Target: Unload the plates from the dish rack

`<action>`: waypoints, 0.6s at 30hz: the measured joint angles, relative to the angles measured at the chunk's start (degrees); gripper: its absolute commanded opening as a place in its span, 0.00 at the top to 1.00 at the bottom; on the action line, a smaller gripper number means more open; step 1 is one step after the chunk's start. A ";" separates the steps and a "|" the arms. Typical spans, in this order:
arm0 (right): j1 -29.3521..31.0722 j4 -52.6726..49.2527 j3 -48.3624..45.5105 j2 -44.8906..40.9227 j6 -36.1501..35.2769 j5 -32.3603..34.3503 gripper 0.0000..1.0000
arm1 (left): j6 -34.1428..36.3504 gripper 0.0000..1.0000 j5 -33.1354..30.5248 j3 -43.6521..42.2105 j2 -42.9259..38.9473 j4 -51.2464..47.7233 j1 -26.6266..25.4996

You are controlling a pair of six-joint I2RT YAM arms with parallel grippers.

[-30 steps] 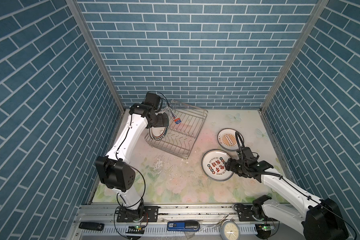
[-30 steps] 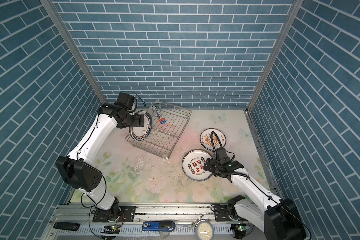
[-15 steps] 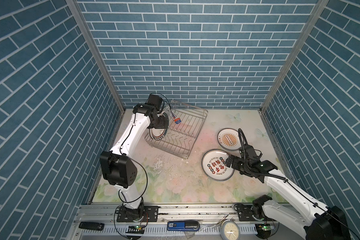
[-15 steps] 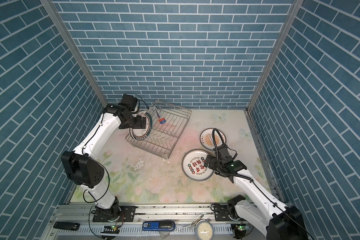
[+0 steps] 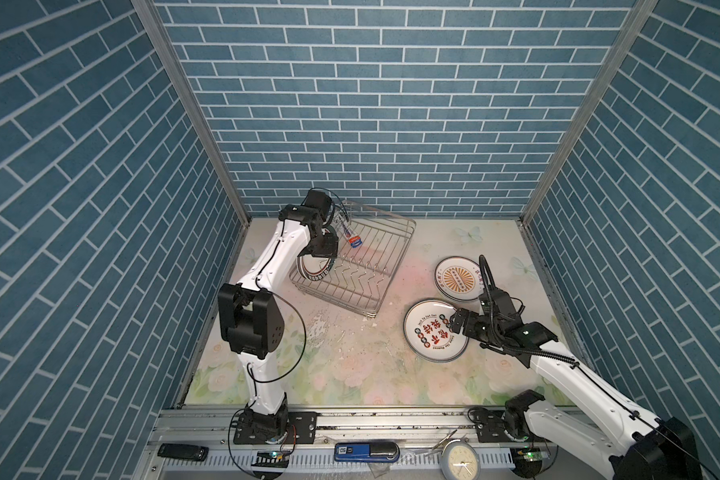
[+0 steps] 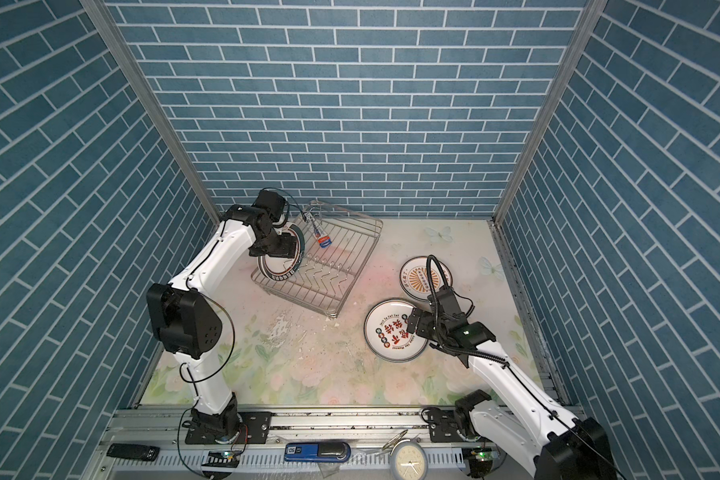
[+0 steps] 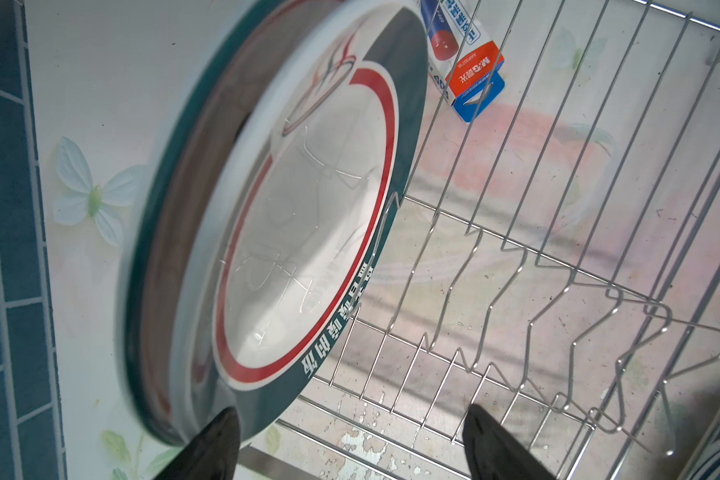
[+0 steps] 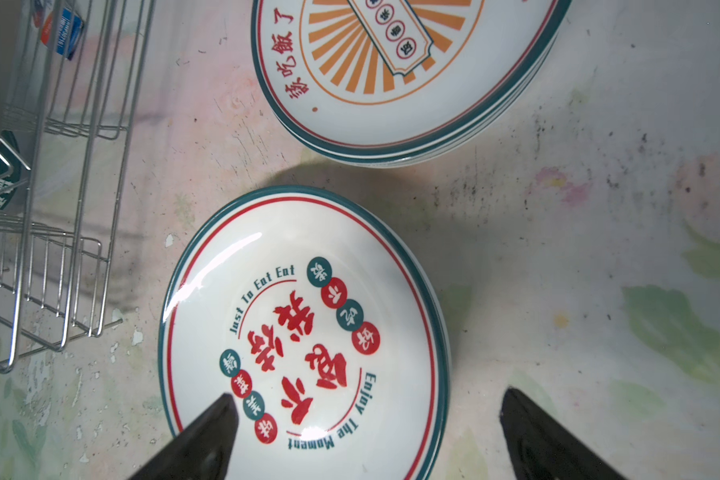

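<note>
Plates (image 7: 308, 216) left to unload stand on edge at one end of the dish rack (image 7: 558, 291); how many, blur hides. Your left gripper (image 7: 350, 411), spread, needs to straddle the front rim and pinch. Your right gripper (image 8: 366, 395) hangs spread over the unloaded red-lettered stack (image 8: 304, 332).

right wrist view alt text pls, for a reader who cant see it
A white plate with red Chinese characters lies face up on the floral table, with the open, empty right tool poised above its edge. Nearby sits a stack of orange sunburst plates, and part of the wire dish rack is in view.
</note>
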 measured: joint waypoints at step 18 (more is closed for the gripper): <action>-0.02 1.36 0.00 0.07 -1.57 -2.01 0.01 | 1.33 0.20 -0.48 -1.84 -5.68 2.80 0.72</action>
